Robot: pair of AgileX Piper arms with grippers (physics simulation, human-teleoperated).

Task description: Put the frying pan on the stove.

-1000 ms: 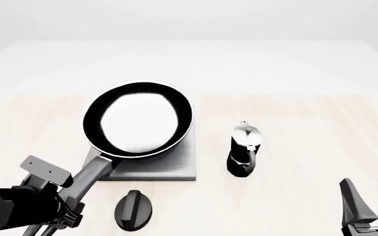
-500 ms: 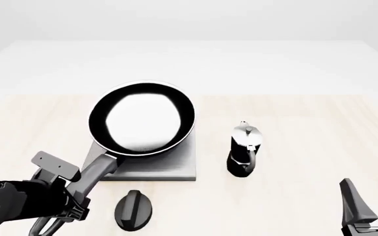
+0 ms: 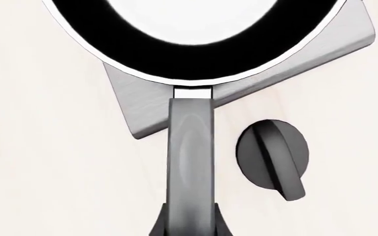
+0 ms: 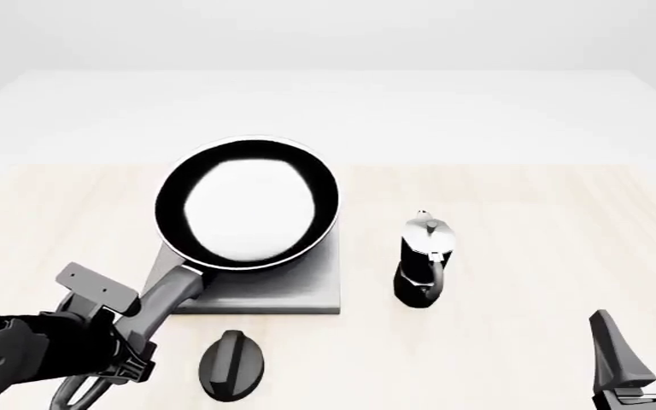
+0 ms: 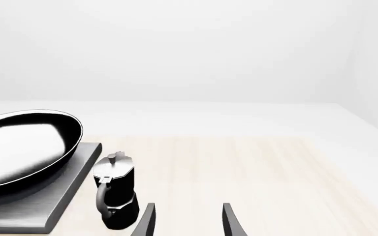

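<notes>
Left gripper [image 4: 112, 337] clamps the frying pan [image 4: 248, 205] by its handle, the pan sitting over the stove [image 4: 305, 286]. Right gripper [image 5: 185, 219] idles with fingers apart, to the right of the moka pot [image 4: 424, 259]. Placement looks unfinished; next, keep hold of the handle.

A bare simulated kitchen mock-up: a pale wood-grain desk [image 4: 556, 222] in a featureless white room carries only cooking things, namely a stove [image 4: 305, 286], a frying pan [image 4: 248, 205], a moka pot [image 4: 425, 258] and a loose black knob [image 4: 232, 366].
</notes>
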